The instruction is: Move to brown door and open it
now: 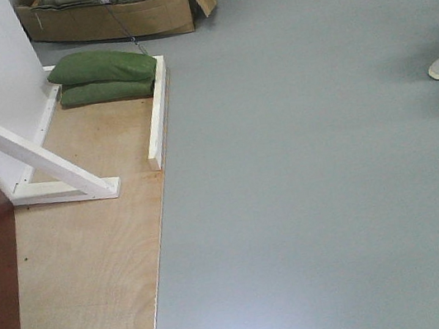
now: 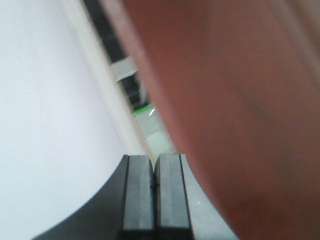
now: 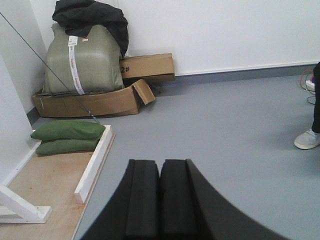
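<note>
My left claw [image 2: 154,186] is pinched closed on nothing. The brown door [image 2: 240,100] looms just ahead to its right (blurred, very near), with a white panel [image 2: 45,100] to its left. My right claw [image 3: 160,197] is closed and empty too, with green sandbags [image 3: 67,131] ahead-left.

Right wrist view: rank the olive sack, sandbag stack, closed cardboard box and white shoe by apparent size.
Largest to smallest:
olive sack
sandbag stack, which is nearer the camera than the box, so their true order is unsure
cardboard box
white shoe
</note>
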